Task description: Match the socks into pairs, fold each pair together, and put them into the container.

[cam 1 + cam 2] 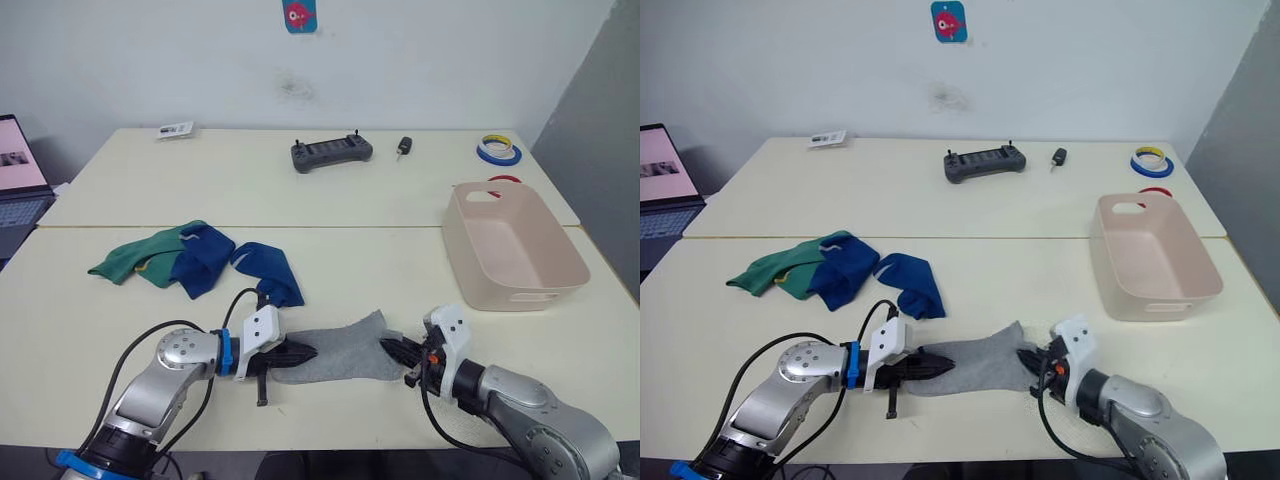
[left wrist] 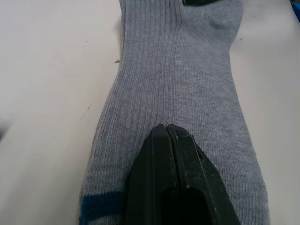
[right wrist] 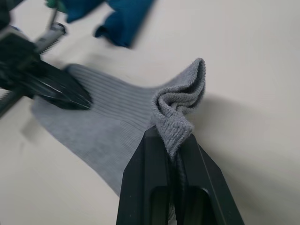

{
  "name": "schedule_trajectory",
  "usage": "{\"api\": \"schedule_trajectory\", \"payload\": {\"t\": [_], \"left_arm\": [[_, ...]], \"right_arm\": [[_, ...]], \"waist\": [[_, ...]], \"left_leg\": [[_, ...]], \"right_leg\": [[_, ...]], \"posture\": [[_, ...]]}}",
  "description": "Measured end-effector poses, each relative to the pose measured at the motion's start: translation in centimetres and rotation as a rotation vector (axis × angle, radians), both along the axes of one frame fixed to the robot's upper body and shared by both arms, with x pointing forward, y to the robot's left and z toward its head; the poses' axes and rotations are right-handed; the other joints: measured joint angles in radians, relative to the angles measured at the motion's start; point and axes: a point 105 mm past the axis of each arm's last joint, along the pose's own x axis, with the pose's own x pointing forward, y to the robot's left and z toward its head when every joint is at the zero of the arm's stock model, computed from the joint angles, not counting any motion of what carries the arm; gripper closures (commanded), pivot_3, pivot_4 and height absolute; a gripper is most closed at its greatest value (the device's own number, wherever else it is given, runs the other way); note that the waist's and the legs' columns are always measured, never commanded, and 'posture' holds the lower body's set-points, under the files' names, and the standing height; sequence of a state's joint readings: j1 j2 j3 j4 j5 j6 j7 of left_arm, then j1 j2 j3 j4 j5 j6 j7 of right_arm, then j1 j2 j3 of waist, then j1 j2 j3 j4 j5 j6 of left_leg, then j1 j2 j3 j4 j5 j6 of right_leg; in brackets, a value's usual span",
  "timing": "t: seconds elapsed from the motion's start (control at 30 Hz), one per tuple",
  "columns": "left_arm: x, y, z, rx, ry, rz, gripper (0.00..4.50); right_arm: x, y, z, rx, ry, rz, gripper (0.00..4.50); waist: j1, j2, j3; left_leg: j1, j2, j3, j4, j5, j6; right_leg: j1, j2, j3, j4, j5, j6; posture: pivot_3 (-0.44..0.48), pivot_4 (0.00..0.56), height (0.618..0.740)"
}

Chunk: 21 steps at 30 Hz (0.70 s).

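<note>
Right gripper (image 3: pixel 174 140) pinches the grey sock's (image 1: pixel 340 352) bunched end; left gripper (image 2: pixel 167 132), closed, presses its other end.

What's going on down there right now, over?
Left gripper pressing shut on grey sock. Right gripper pinching its other end. Container empty, path clear.

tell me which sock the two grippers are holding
The light grey sock, lying flat at the table's near edge. The left gripper is shut at one end, the right gripper pinches the other. The green sock and blue socks lie untouched farther back.
</note>
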State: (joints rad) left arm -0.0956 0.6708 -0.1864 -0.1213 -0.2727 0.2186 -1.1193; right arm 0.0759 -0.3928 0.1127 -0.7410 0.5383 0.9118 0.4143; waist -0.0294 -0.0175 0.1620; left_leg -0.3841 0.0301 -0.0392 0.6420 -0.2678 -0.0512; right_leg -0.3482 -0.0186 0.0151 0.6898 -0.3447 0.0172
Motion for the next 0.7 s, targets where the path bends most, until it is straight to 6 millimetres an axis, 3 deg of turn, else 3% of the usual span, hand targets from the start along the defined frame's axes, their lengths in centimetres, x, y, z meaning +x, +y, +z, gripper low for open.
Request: {"api": "schedule_trajectory", "payload": {"t": [0.2, 0.43, 0.57, 0.7], "left_arm": [[-0.2, 0.1, 0.6, -0.011, 0.045, 0.02, 4.5], [-0.9, 3.9, 3.5, 0.063, 0.084, 0.048, 4.5], [-1.4, 4.9, 3.1, 0.089, 0.123, 0.056, 4.5], [-1.4, 4.3, 2.2, 0.072, 0.138, 0.07, 4.5]], "right_arm": [[-0.4, 2.1, 1.3, -0.01, -0.02, 0.134, 4.46], [-0.8, 3.1, 1.5, -0.047, -0.012, 0.225, 4.46], [-0.8, 3.5, 1.3, -0.048, -0.004, 0.255, 4.46], [-0.9, 4.1, 1.4, -0.051, -0.011, 0.289, 4.46]], "waist": [[0.0, -0.001, 0.001], [-0.002, -0.001, 0.002], [-0.002, -0.001, 0.003], [-0.001, -0.001, 0.003]], "left_leg": [[-0.002, 0.0, 0.0, 0.0, 0.0, 0.0], [-0.003, 0.0, -0.001, 0.0, 0.0, 0.0], [-0.004, 0.0, 0.0, 0.0, 0.0, 0.0], [-0.005, 0.0, -0.001, 0.0, 0.0, 0.0]], "right_leg": [[-0.001, 0.0, 0.0, 0.0, 0.0, 0.0], [-0.003, 0.0, 0.0, 0.0, 0.0, -0.001], [-0.003, 0.0, 0.0, -0.001, 0.0, 0.0], [-0.004, 0.0, -0.001, -0.001, 0.0, -0.001]], "posture": [[0.0, 0.15, 0.74], [0.0, 0.15, 0.74], [0.0, 0.15, 0.74], [0.0, 0.15, 0.74]]}}
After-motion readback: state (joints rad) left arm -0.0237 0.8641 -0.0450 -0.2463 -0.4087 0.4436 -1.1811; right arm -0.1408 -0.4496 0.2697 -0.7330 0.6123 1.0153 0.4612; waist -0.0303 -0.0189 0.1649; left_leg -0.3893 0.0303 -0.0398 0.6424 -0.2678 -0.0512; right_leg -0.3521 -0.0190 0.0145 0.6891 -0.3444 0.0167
